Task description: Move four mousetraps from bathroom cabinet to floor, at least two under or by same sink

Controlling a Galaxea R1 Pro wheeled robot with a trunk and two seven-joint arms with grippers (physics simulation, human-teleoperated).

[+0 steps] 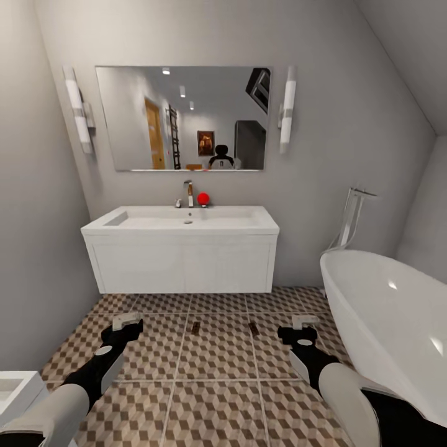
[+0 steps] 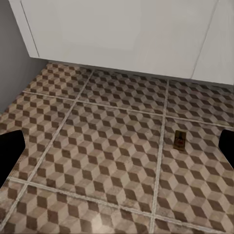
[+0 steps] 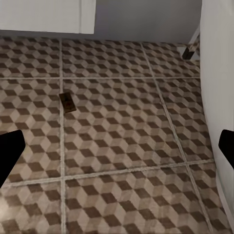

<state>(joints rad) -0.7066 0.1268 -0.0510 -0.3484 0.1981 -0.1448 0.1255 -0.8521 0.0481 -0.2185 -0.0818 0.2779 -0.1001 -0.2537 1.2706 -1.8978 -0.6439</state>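
Two mousetraps lie flat on the cube-patterned bathroom floor [image 1: 217, 366], just in front of the sink [image 1: 186, 218] and its white vanity. The left mousetrap [image 1: 195, 328] also appears in the left wrist view [image 2: 180, 140]. The right mousetrap [image 1: 253, 328] also appears in the right wrist view [image 3: 68, 102]. My left gripper [image 1: 127, 321] hovers above the tiles to the left of them, open and empty [image 2: 117, 151]. My right gripper [image 1: 304, 322] hovers to their right, likewise open and empty [image 3: 117, 151]. The cabinet is in view.
A white bathtub [image 1: 385, 323] fills the right side, close to my right arm, and its wall [image 3: 217, 73] also shows in the right wrist view. A small white unit [image 1: 15, 388] stands at the lower left. Grey walls close in on the left and behind the vanity.
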